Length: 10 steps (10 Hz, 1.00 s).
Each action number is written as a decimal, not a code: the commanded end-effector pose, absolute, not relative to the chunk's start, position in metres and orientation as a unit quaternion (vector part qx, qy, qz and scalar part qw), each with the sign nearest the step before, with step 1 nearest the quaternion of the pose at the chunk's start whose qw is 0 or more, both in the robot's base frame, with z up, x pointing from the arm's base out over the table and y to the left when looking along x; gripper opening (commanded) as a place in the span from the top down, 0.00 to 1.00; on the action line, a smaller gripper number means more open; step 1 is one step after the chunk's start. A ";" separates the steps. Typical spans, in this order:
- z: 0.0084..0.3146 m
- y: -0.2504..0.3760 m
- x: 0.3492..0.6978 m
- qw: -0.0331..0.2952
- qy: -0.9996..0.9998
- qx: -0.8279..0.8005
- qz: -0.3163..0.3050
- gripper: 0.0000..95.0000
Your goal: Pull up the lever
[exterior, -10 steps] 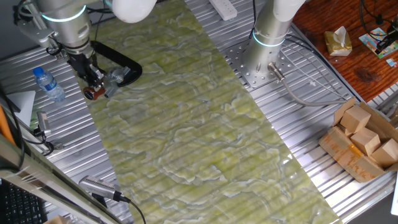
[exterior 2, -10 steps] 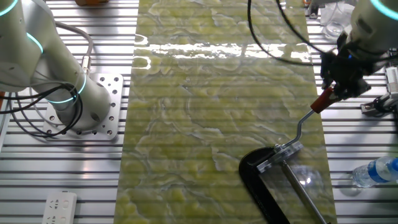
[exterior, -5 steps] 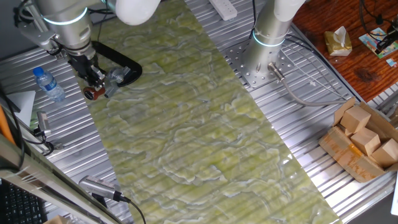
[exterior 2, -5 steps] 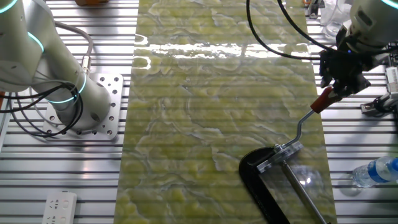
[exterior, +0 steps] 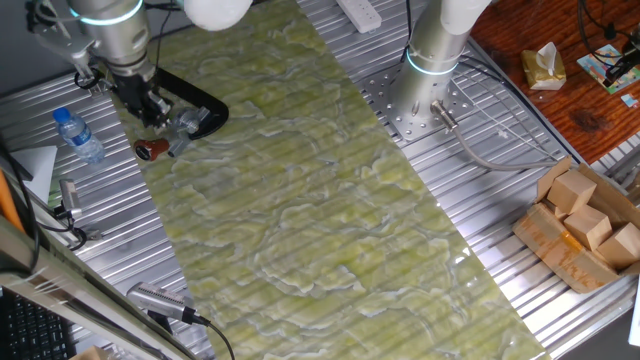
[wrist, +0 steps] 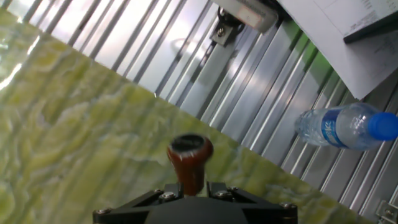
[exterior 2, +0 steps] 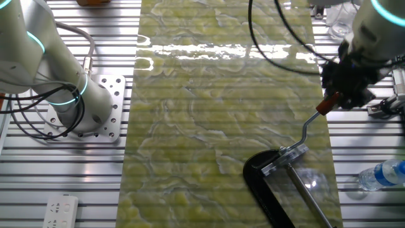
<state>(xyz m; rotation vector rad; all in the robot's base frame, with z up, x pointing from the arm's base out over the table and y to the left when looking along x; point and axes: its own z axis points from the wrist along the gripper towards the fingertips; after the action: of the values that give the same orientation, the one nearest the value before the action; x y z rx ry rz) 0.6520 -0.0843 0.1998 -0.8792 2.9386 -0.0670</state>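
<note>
The gripper point(exterior 2: 338, 95) hovers above the lever's dark-red knob point(wrist: 188, 158) near the mat's edge; its opening is unclear. It could slip off when pulling.

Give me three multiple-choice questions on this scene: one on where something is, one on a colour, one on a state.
1. Where does the black clamp lie?
A. at the edge of the green mat
B. in a cardboard box
C. on the wooden desk

2. What colour is the lever's knob?
A. blue
B. dark red
C. yellow

3. How is the water bottle placed?
A. standing upright
B. held in the jaws
C. lying on its side

Answers: 1 A, both fixed views show it at the mat's border. 2 B, the hand view shows it close up. 3 A, it stands upright on the metal slats.
</note>
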 end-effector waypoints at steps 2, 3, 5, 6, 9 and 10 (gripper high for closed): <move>0.190 -0.090 0.645 0.043 0.955 -0.292 -0.013 0.80; 0.192 -0.086 0.647 0.042 0.956 -0.291 -0.013 0.60; 0.192 -0.083 0.649 0.045 0.954 -0.295 -0.012 0.60; 0.191 -0.082 0.650 0.049 0.954 -0.295 -0.013 0.40; 0.178 -0.072 0.655 0.065 0.955 -0.289 -0.013 0.40; 0.175 -0.068 0.655 0.067 0.956 -0.287 -0.013 0.40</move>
<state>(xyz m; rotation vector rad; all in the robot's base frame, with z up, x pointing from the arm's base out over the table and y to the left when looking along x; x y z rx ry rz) 0.6534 -0.0669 0.1745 -0.8629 2.8767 -0.0409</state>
